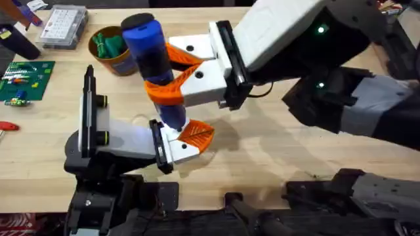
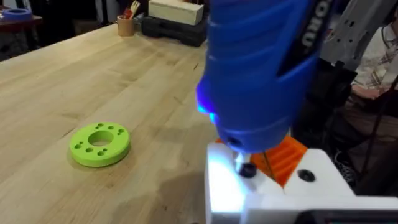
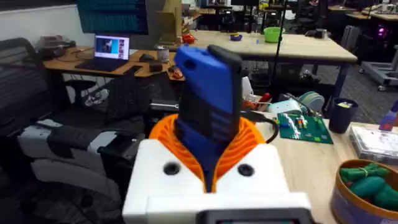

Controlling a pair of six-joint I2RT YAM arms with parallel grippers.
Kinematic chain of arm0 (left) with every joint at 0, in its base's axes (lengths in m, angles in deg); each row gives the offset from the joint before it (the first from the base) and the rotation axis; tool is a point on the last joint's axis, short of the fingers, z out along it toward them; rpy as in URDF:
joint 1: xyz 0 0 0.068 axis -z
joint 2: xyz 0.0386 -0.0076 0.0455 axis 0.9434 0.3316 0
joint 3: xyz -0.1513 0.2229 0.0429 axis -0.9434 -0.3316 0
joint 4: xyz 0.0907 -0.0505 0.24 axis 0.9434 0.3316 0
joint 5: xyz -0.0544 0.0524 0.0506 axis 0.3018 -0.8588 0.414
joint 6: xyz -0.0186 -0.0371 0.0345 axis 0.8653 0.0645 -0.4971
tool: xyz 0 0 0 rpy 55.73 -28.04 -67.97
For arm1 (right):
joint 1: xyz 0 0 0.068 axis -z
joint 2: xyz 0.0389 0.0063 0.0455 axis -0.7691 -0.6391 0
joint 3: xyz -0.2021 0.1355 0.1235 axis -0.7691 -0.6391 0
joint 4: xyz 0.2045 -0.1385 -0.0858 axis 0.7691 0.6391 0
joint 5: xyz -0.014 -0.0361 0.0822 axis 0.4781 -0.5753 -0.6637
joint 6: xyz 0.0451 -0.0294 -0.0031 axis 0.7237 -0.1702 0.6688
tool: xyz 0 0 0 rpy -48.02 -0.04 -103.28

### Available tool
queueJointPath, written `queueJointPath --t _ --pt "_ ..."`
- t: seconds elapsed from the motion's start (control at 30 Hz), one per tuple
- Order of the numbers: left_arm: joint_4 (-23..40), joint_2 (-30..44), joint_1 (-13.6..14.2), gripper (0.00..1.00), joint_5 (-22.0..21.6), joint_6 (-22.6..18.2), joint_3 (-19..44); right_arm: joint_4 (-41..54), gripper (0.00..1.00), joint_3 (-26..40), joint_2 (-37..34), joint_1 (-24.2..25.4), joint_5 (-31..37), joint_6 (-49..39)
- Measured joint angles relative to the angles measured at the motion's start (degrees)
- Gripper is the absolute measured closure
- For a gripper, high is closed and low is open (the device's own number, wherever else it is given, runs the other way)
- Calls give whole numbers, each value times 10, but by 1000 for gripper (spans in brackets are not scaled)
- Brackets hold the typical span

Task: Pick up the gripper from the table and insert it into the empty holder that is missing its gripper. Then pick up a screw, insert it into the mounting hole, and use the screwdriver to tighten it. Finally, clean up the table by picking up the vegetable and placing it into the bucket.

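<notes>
The blue screwdriver (image 1: 153, 56) stands upright, and my right gripper (image 1: 163, 75) is shut around its body with orange ribbed pads (image 3: 249, 140). Its narrow lower end rests on a dark screw (image 2: 247, 169) in the white holder (image 1: 176, 151) at the tip of my left arm. A blue light glows at the screwdriver's (image 2: 261, 68) lower rim. The small orange gripper (image 1: 197, 134) sits in the holder and sticks out beside the tip. At the far left stands the bucket (image 1: 125, 64) with the green vegetable (image 1: 108, 44) inside it. The bucket (image 3: 348, 208) and vegetable (image 3: 370, 185) also show in the right wrist view.
A clear compartment box (image 1: 62, 25) and a green studded board (image 1: 26, 78) lie at the far left. A lime green ring (image 2: 99, 144) with holes lies flat on the wood. A red item (image 1: 6, 126) pokes in at the left edge.
</notes>
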Motion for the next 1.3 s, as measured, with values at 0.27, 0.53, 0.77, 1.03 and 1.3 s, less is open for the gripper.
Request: queueJointPath --t 0.27,0.53,0.77,1.03,1.3 --pt "0 0 0 988 0 0 0 -22 956 -1 -3 0 0 20" --pt "0 0 0 988 -1 0 0 -21 956 2 -3 0 -1 38" --pt "0 0 0 988 -2 0 0 -19 954 30 -3 0 -20 62" --pt "0 0 0 988 -2 0 0 -17 956 51 -3 0 -55 66" --pt "0 0 0 988 -3 0 0 43 954 52 -3 0 -81 30"
